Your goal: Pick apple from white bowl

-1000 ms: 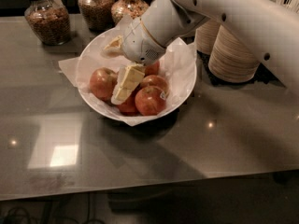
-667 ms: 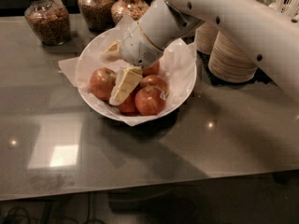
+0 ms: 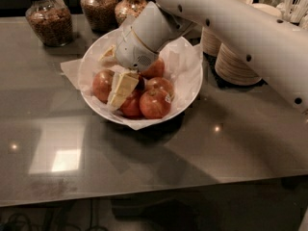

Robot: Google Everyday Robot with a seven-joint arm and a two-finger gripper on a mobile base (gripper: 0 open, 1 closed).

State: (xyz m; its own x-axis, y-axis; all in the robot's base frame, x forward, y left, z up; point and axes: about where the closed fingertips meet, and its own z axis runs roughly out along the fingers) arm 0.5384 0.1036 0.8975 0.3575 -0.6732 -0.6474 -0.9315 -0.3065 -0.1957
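Dark glossy table (image 3: 144,153) under everything. My arm (image 3: 240,32), pale and thick, comes in from the upper right and slopes down to the wrist over the bowl.

White bowl (image 3: 190,88) directly beneath my jaws, lined with crinkled white paper (image 3: 72,72) that spills over the rim on the far-left side. Stacks of tan paper bowls (image 3: 236,66) well off to the right, behind my arm. Glass jars of brown contents (image 3: 48,18) beyond the bowl, at the table's back edge.

My gripper (image 3: 109,80) is down inside the bowl, pointing down-left. Jaws wide apart. One finger (image 3: 122,86) lies long and low among the fruit, the other sits up by the bowl's back-left rim.

The apple (image 3: 101,85), red-orange, sits in the gap between my two fingers, at the left side of the bowl. The low finger runs just beside its right flank; cannot tell whether it touches. Nothing gripped.

Other apples on the outer side of that low finger: a big red one (image 3: 155,103) at the front, one (image 3: 161,84) behind it, one (image 3: 154,69) tucked under my wrist, and one (image 3: 130,106) partly under the fingertip.
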